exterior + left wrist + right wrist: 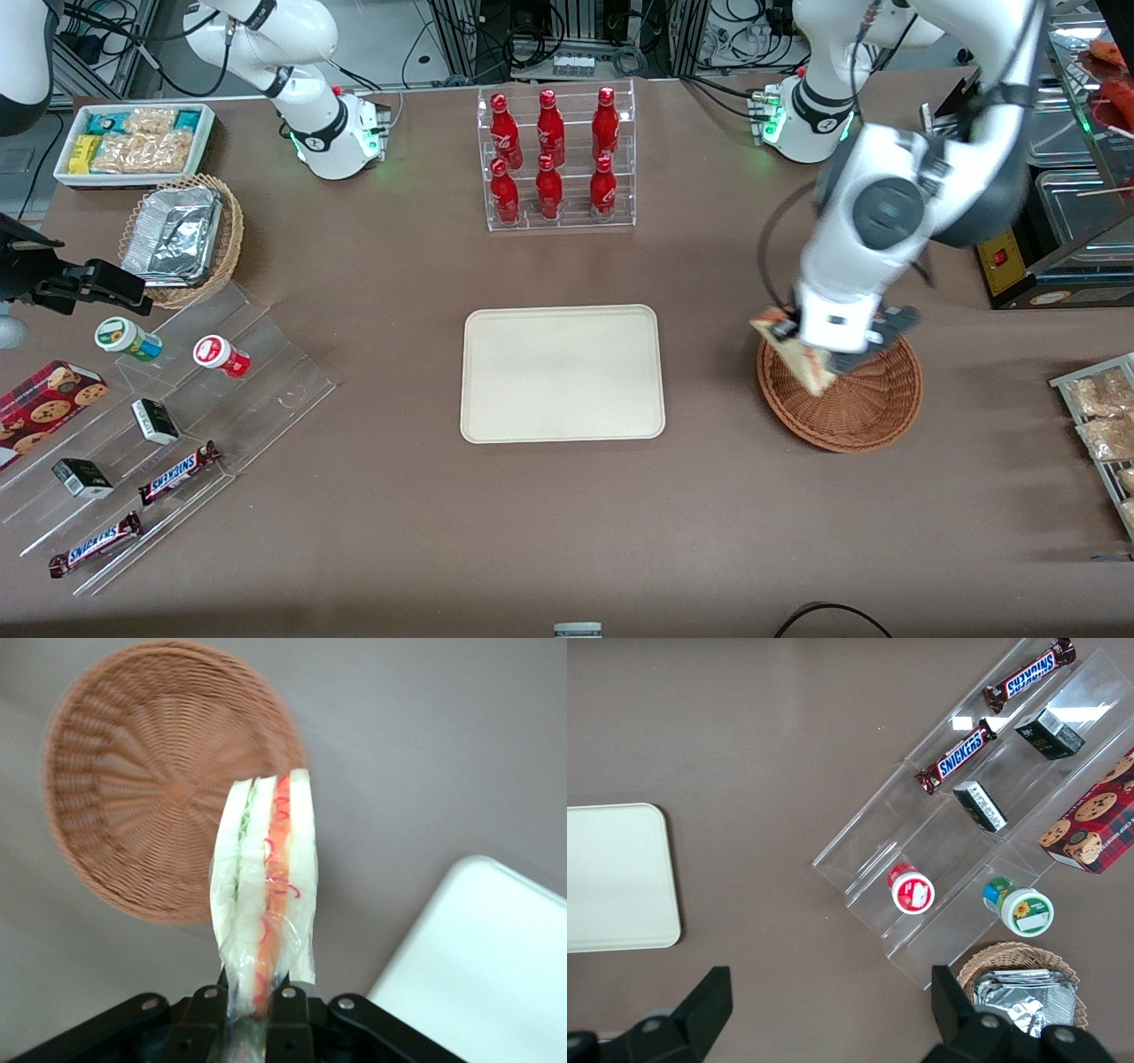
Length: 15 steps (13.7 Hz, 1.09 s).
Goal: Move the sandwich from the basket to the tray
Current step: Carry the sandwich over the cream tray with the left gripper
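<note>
My left arm's gripper (819, 347) is shut on the sandwich (791, 353), a plastic-wrapped wedge of pale bread with red and green filling. It holds the wedge in the air over the rim of the reddish-brown wicker basket (864, 412), on the side nearest the tray. In the left wrist view the sandwich (266, 877) sticks out from between the black fingers (297, 1014) of the gripper (252, 999). Below it lie the basket (133, 788), with nothing in it, and a corner of the cream tray (496, 966). The tray (563, 372) lies flat at mid-table, bare, beside the basket.
A clear rack of red bottles (556, 159) stands farther from the front camera than the tray. Toward the parked arm's end are a tan basket of foil containers (182, 235), a white snack bin (133, 142) and a stepped acrylic display (177, 425). Snack packets (1103, 416) lie at the working arm's end.
</note>
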Each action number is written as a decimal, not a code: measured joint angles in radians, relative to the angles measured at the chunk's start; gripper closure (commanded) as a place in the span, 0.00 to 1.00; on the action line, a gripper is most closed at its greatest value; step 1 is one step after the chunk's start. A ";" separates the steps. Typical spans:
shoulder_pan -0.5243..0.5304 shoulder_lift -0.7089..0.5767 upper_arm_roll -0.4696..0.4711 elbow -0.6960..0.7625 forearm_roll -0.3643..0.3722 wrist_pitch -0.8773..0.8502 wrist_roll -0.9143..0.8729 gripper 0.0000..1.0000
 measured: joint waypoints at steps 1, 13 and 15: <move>-0.059 0.014 -0.001 0.025 0.000 0.000 -0.002 1.00; -0.407 0.480 0.000 0.390 0.016 0.175 0.006 1.00; -0.430 0.523 0.000 0.423 0.053 0.182 0.007 1.00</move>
